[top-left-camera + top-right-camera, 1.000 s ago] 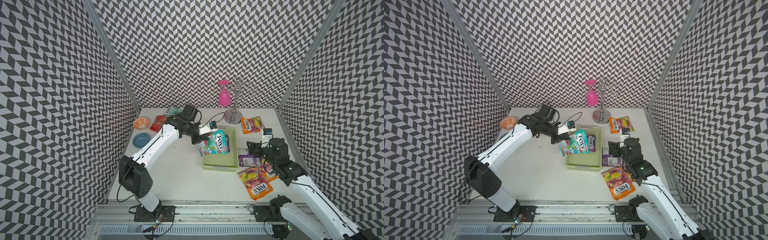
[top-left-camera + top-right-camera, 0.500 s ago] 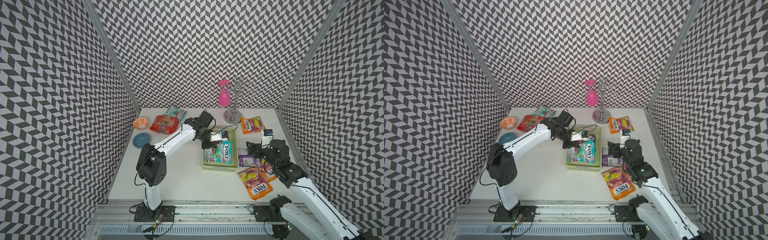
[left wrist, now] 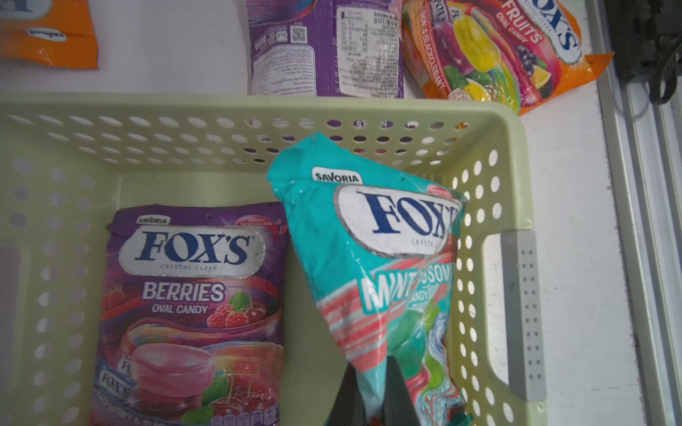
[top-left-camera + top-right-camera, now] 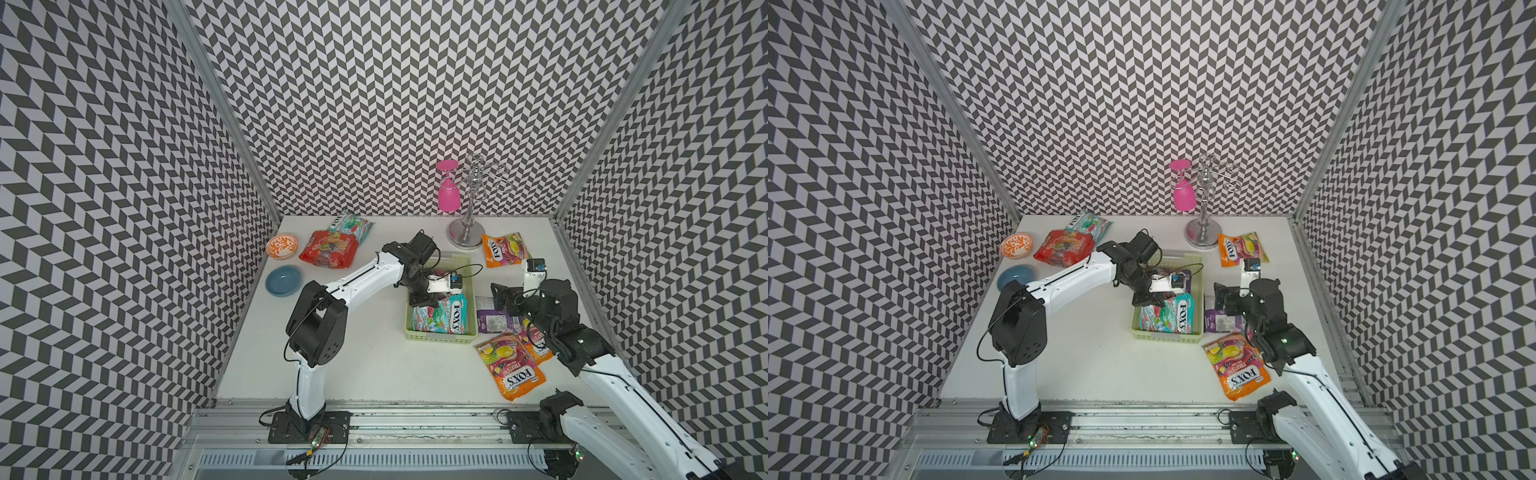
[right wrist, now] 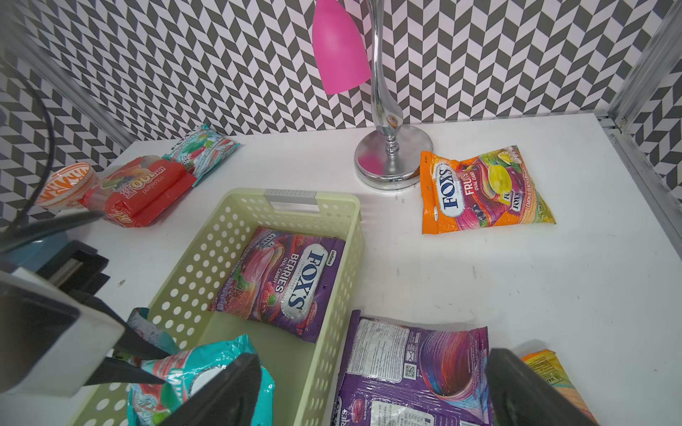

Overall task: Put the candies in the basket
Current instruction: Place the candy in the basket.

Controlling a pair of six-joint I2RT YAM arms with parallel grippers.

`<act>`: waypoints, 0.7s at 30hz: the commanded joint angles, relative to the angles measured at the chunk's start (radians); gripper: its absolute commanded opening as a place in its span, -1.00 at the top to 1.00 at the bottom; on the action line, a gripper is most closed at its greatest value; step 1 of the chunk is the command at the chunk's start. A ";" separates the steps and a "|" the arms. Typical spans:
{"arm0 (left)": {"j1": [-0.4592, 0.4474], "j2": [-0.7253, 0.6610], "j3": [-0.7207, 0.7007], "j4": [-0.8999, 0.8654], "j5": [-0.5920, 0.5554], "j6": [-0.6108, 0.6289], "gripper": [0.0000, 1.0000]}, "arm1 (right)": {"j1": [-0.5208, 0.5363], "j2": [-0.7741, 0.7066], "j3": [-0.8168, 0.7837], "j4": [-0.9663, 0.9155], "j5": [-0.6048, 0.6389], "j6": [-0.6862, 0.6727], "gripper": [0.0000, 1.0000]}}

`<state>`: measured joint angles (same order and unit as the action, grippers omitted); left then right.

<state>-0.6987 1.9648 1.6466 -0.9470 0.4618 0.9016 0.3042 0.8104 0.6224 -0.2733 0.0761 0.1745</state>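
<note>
My left gripper [image 4: 419, 300] [image 3: 372, 369] is shut on a corner of a teal candy bag [image 4: 440, 318] [image 3: 376, 258]. The bag hangs tilted inside the pale green basket [image 4: 440, 337] [image 3: 258, 107], at its near end. A purple berries bag [image 3: 192, 295] [image 5: 284, 280] lies flat in the basket. Right of the basket, my right gripper [image 4: 500, 297] [image 5: 372, 369] stands open over a face-down purple bag [image 4: 494, 322] [image 5: 413, 361]. Orange bags lie at front right [image 4: 509, 365] and back right [image 4: 505, 249]. A red bag [image 4: 328, 248] and another teal bag [image 4: 351, 224] lie at back left.
An orange patterned bowl [image 4: 282, 246] and a blue bowl [image 4: 283, 280] sit along the left wall. A chrome stand [image 4: 467, 232] with a pink glass [image 4: 449, 195] hanging from it rises behind the basket. A third orange bag [image 4: 538, 345] lies partly under my right arm.
My left gripper carried the teal bag to the right and lowered it into the basket. My right gripper's jaws widened over the purple bag on the table.
</note>
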 commanded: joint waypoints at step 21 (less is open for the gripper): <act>-0.032 -0.108 -0.088 0.177 -0.041 -0.061 -0.31 | -0.005 0.001 -0.006 0.065 0.003 -0.008 -0.99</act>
<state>-0.7216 1.9408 1.5585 -0.8387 0.3828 0.8845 0.3042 0.8108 0.6216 -0.2588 0.0776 0.1741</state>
